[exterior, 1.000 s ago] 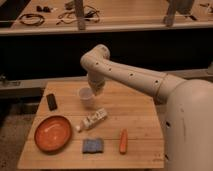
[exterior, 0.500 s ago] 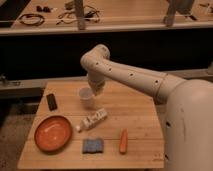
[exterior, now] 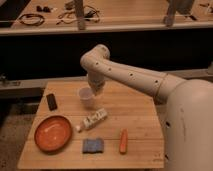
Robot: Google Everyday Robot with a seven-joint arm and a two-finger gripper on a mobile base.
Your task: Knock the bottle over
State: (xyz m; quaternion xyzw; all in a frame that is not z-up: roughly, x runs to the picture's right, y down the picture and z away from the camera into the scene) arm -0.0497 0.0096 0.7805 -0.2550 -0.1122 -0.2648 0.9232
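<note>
Lying flat at frame centre, the bottle (exterior: 93,120) looks light, rigid, slick; push mid-body. Gripper (exterior: 96,89) hangs above, near the cup (exterior: 87,97); finger spread unreadable.

Bottle (exterior: 93,120) lying on table (exterior: 140,122), cup (exterior: 86,98) behind; tool (exterior: 96,90) above cup.
</note>
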